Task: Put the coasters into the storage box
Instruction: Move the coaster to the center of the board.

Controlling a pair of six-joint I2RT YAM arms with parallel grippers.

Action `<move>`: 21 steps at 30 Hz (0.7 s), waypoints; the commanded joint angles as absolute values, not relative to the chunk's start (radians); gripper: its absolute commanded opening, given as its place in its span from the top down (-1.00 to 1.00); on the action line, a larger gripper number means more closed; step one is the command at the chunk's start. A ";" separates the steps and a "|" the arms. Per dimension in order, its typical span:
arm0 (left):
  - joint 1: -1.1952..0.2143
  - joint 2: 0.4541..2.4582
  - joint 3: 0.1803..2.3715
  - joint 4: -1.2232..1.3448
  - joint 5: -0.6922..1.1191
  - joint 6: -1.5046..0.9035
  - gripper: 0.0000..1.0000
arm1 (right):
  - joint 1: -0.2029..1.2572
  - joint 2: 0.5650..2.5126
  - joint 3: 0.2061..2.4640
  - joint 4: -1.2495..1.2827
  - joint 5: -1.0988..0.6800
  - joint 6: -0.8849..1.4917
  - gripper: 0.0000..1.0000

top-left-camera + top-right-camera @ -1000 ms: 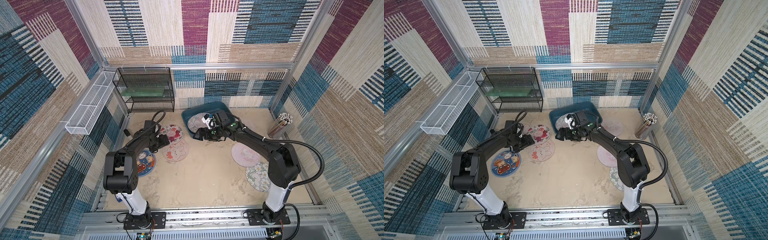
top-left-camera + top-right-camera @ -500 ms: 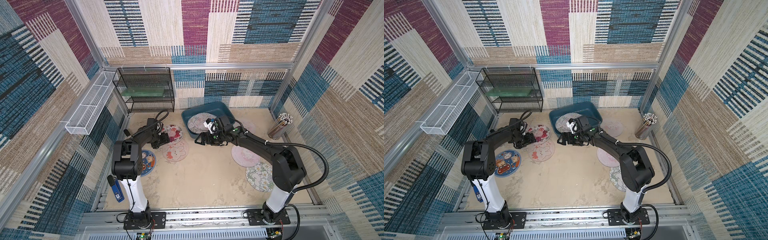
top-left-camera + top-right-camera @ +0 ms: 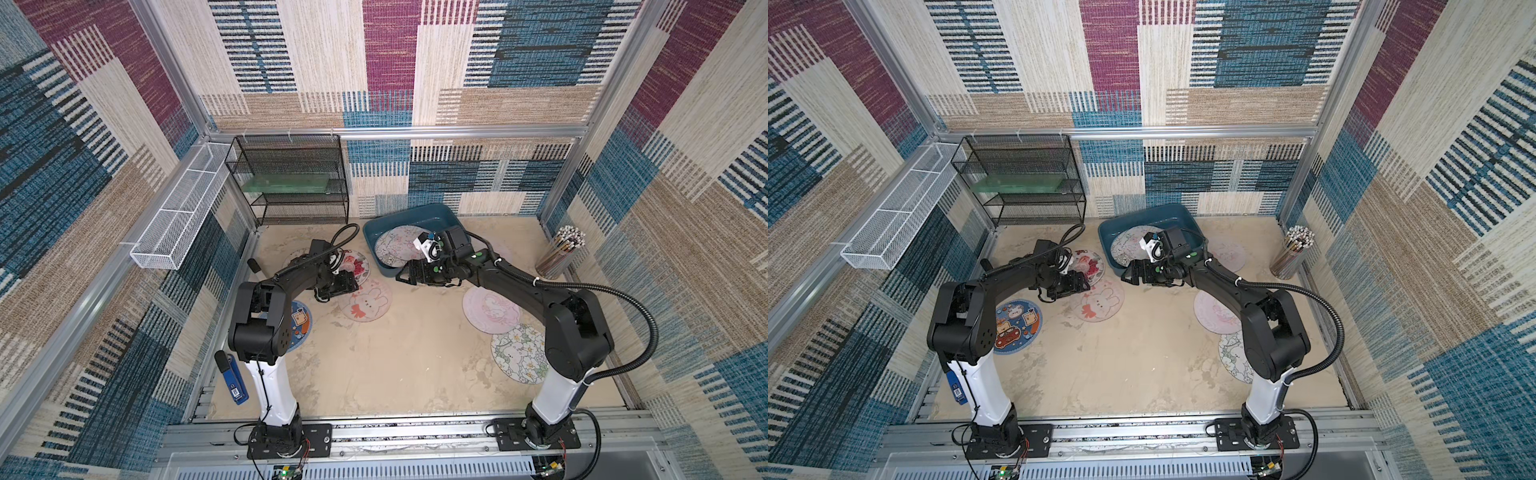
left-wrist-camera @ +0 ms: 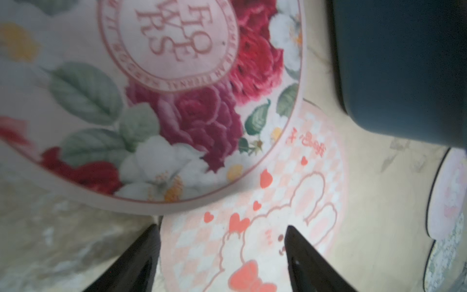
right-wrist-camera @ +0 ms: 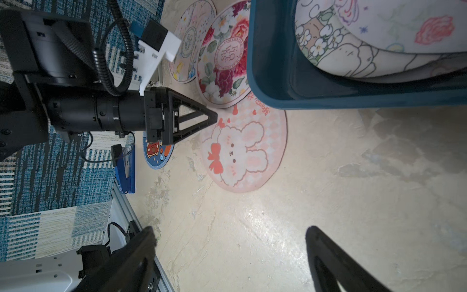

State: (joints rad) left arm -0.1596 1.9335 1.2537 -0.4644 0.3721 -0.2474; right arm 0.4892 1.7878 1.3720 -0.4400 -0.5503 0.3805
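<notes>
Seven coasters (image 3: 490, 309) at least lay loose on the table (image 3: 395, 374); I'd judge it well under half done. Nearest: white-flower coaster (image 3: 517, 353), pink coaster (image 3: 1217, 311), dark blue coaster (image 3: 1017, 324). Mid-table: left gripper (image 4: 222, 227) was spread wide and empty, low over the bunny coaster (image 5: 242, 149), beside the rose coaster (image 4: 151, 101). Right gripper (image 5: 230, 230) was also wide open, holding nothing, over bare table just in front of the storage box (image 3: 411, 212). Farther: two more, one left of the rose coaster (image 5: 192, 40), one right of the box (image 3: 1227, 253). The box held a few stacked coasters (image 3: 395, 247); exact count unclear.
</notes>
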 commanded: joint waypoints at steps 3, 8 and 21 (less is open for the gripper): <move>-0.235 1.951 1.227 -0.668 0.460 -0.195 -0.54 | 0.487 1.808 1.369 -0.435 -0.575 0.358 -0.90; -0.319 1.965 1.240 -0.669 0.493 -0.220 -0.54 | 0.475 1.828 1.347 -0.435 -0.550 0.359 -0.90; -0.259 1.813 1.161 -0.647 0.367 -0.284 -0.58 | 0.450 1.945 1.363 -0.499 -0.447 0.342 -1.00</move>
